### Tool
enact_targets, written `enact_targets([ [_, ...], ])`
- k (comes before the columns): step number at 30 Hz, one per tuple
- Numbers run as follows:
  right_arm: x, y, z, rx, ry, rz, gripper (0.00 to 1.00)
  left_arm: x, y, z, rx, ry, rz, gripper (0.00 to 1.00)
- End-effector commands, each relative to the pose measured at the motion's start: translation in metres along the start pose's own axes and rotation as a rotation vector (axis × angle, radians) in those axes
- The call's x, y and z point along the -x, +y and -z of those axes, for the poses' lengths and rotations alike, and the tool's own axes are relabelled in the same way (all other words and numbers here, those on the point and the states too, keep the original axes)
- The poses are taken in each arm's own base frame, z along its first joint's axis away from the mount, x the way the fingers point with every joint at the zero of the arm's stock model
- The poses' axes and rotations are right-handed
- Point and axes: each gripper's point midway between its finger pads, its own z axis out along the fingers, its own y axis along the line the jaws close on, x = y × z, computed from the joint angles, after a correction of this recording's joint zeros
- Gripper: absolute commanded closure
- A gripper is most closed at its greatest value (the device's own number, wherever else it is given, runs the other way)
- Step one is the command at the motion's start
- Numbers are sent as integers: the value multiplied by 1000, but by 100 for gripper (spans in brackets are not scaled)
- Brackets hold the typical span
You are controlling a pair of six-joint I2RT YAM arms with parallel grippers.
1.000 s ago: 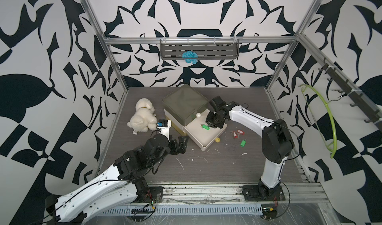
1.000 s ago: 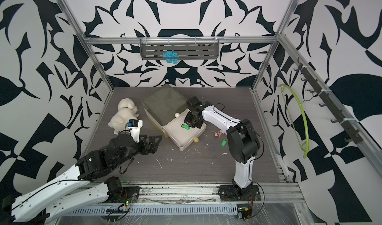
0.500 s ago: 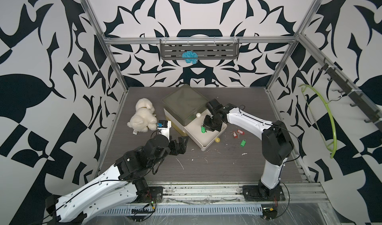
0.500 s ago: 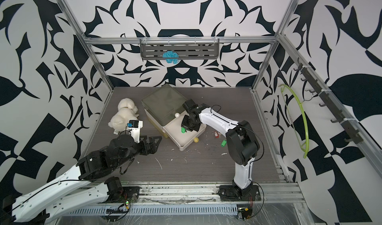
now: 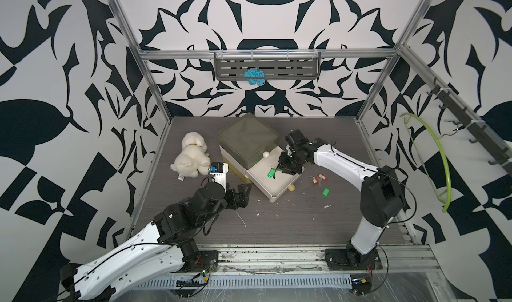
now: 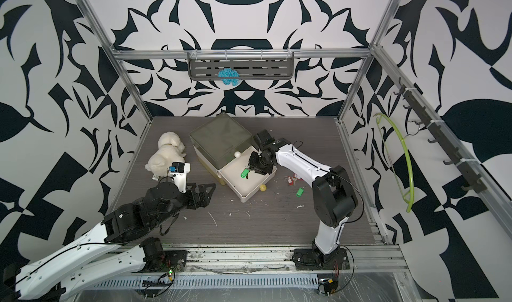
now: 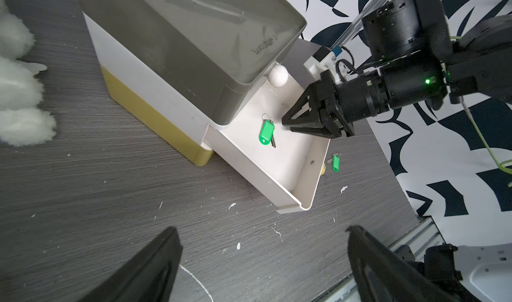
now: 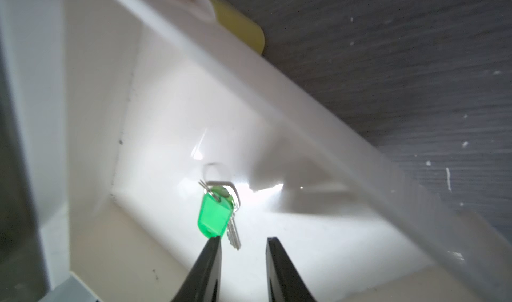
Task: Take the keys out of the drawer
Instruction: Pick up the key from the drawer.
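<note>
Key (image 7: 266, 133) lies in the drawer (image 7: 307, 181), clear of every wall, diagonal: ring toward its back, blade toward a front corner. Right claw (image 8: 243, 241) slightly parted, empty, beside it; left claw (image 7: 261, 228) gapes outside.

A white plush dog (image 5: 191, 159) lies on the table (image 5: 277, 225); a blue tuft (image 5: 253, 76) sits on the wall shelf (image 5: 293, 67).
</note>
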Motion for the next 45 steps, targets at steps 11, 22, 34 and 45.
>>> enact_targets([
  [11,18,37,-4,161,16,156,65,4,0,1,16,0,-35,1],
  [22,20,31,-19,127,46,151,70,6,4,3,28,-14,-38,1],
  [34,19,23,-25,92,61,160,74,7,4,-2,36,-12,-53,1],
  [45,14,26,-27,67,65,203,77,5,6,-6,37,-4,-42,1],
])
